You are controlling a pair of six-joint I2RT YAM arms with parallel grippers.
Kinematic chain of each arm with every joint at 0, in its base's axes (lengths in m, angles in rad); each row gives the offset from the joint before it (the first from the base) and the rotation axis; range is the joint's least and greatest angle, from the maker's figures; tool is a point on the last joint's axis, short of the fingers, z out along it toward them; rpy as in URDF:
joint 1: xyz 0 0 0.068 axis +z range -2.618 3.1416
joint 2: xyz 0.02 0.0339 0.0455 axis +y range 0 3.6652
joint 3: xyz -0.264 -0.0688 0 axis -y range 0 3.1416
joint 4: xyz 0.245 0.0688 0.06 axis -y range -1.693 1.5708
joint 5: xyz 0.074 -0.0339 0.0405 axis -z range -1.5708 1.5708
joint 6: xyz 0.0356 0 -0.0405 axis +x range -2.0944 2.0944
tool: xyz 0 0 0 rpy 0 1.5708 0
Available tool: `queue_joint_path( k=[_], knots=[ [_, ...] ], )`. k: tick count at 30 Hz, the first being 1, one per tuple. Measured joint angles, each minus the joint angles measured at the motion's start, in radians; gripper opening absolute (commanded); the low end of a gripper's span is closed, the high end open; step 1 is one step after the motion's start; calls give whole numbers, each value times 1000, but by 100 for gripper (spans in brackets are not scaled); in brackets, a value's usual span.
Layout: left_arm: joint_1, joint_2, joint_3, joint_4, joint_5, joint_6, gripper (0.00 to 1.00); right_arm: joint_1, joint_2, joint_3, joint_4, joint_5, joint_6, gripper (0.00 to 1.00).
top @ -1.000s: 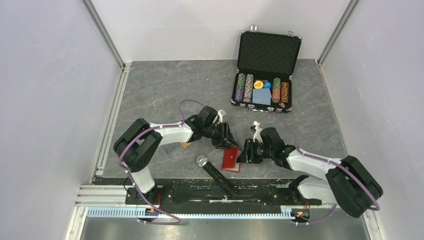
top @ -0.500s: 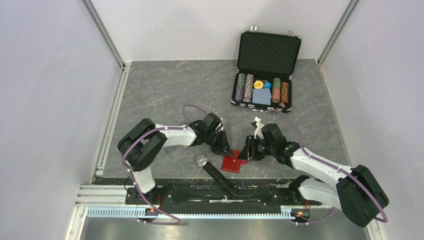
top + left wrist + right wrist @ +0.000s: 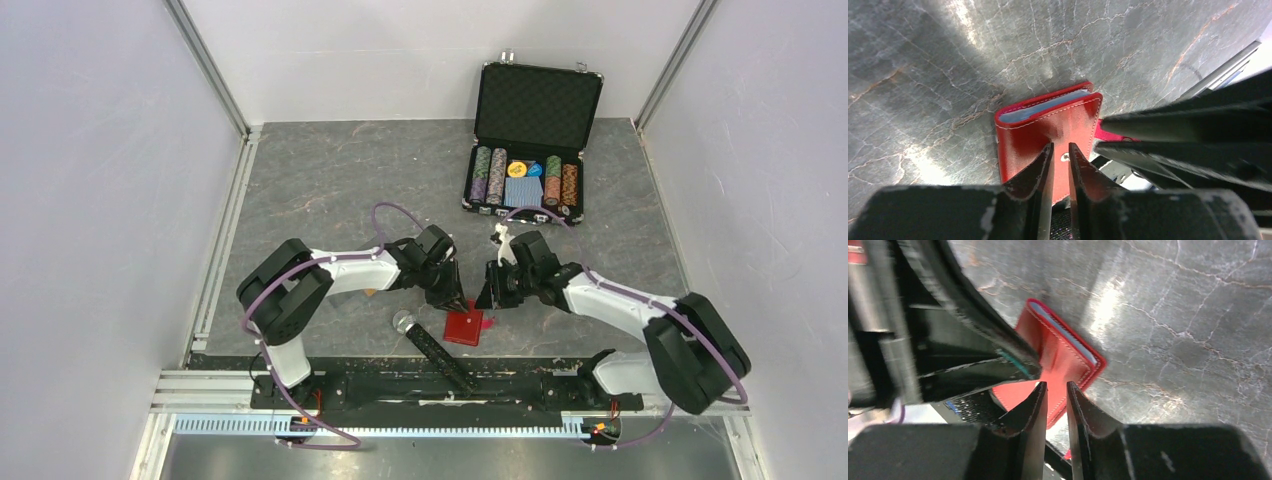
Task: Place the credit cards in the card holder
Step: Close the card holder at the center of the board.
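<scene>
The red card holder [image 3: 464, 326] lies closed on the table near the front edge, with blue-grey sleeves showing at its edge in the left wrist view [image 3: 1048, 125] and the right wrist view [image 3: 1060, 352]. My left gripper [image 3: 455, 298] is shut and empty, its tips just over the holder's cover by the snap [image 3: 1060, 146]. My right gripper [image 3: 487, 298] is shut and empty, its tips over the holder's other side [image 3: 1056, 384]. A sliver of an orange-gold card [image 3: 371, 291] shows beside the left forearm. The other cards are hidden.
A black rod with a round silver head [image 3: 428, 342] lies left of the holder, by the front rail. An open black poker-chip case [image 3: 530, 140] stands at the back right. Walls close in on three sides.
The card holder, propped up a second ago, now lies flat. The left gripper has moved down to it; the right gripper has shifted back and left.
</scene>
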Motion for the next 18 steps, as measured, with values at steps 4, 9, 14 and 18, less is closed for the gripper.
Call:
queue_joint_path(
  k=[4, 9, 14, 18],
  knots=[
    [0, -11, -3, 13, 1, 0, 33, -6, 89, 4, 0, 2, -31, 16],
    [-2, -59, -39, 46, 4, 0, 39, -32, 152, 29, 16, -11, -51, 14],
    [-28, -87, -73, 102, 18, -1, 43, -42, 170, 38, 32, -19, -56, 14],
    [-73, -86, -78, 171, 36, -2, 43, -46, 178, 40, 41, -26, -59, 14]
  ],
)
